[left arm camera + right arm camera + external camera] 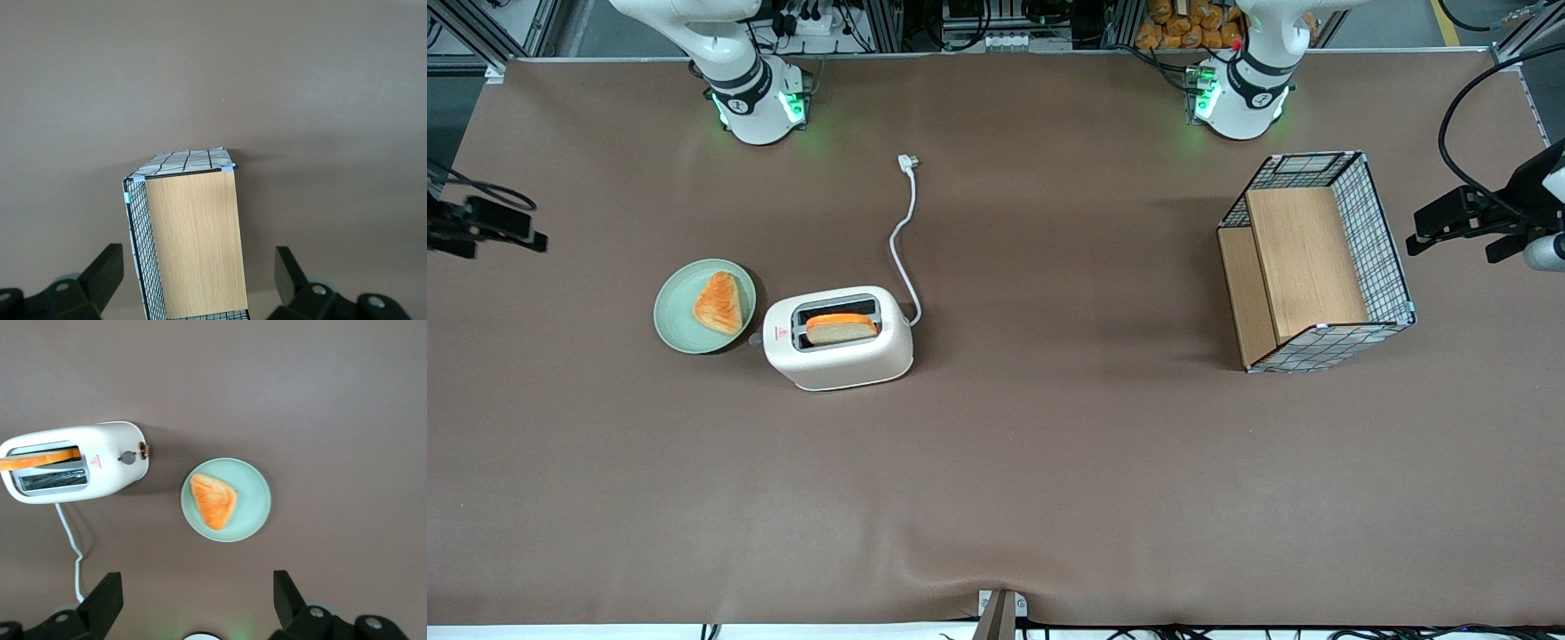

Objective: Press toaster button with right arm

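Observation:
The cream-white toaster (838, 351) (100, 463) stands on the brown table with a toast slice (840, 327) in one slot. Its white cord (905, 240) trails toward the arm bases. The button (127, 458), a small grey round knob, sits on the toaster's end that faces the green plate, beside a small lever (143, 451). The right arm rises from its base (758, 102). My gripper (197, 590) hangs open high above the table, between that base and the plate, well apart from the toaster. Nothing is between its fingers (107, 593).
A green plate (680, 329) (257, 500) with a wedge of toasted bread (719, 302) lies beside the toaster's button end. A wire-and-wood basket (1383, 240) (193, 240) stands toward the parked arm's end of the table.

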Action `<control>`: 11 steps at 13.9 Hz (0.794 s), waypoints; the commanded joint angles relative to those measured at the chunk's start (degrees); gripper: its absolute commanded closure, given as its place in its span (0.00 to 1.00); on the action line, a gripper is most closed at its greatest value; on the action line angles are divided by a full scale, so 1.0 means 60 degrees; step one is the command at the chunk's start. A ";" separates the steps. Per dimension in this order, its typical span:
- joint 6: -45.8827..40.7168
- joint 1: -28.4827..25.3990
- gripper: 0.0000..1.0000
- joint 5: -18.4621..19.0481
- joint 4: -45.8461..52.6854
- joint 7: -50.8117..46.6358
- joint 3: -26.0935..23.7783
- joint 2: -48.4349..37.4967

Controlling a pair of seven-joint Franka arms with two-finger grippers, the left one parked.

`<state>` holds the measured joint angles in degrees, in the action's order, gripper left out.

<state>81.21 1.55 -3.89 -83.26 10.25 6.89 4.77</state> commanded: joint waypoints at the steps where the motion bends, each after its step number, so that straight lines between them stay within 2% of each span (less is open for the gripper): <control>1: -0.0030 -0.0023 0.00 0.0487 -0.0170 -0.0185 -0.0094 -0.0734; 9: 0.1316 -0.0170 0.00 0.0823 -0.2248 -0.0712 -0.0489 -0.2419; 11: 0.1230 -0.0155 0.00 0.0853 -0.2105 -0.0712 -0.0607 -0.2348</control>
<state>87.44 1.06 -0.59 -93.02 7.30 3.86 -6.51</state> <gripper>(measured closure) 0.000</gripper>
